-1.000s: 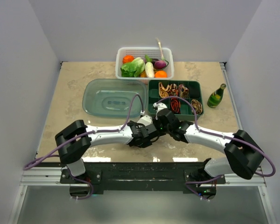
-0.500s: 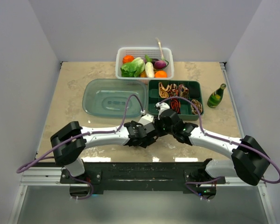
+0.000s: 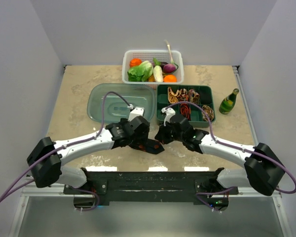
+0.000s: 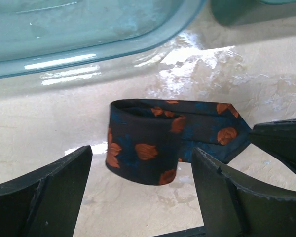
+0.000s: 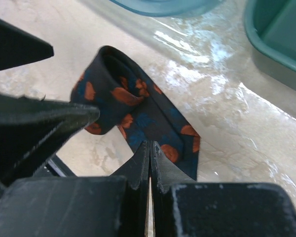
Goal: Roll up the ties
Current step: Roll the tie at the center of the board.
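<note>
A black tie (image 4: 153,143) with orange-red motifs is rolled into a short loop, its pointed tip trailing right. The same tie (image 5: 133,113) shows in the right wrist view, and as a dark lump (image 3: 155,147) from above. My left gripper (image 4: 142,149) is open, its fingers (image 4: 49,187) standing either side of the roll without touching it. My right gripper (image 5: 150,143) is shut, held above the tie near the pointed end. From above, the right gripper (image 3: 164,135) sits just right of the left gripper (image 3: 147,143). More rolled ties (image 3: 186,109) lie in the green tray.
A green compartment tray (image 3: 210,106) stands behind the right gripper. A clear teal lid (image 3: 113,103) lies behind the left one. Farther back is a white basket (image 3: 126,61) of vegetables, with a green bottle (image 3: 229,101) at the right.
The left arm has lifted, its jaws have opened wider and it has let go of the roll. The right gripper stayed shut and moved little.
</note>
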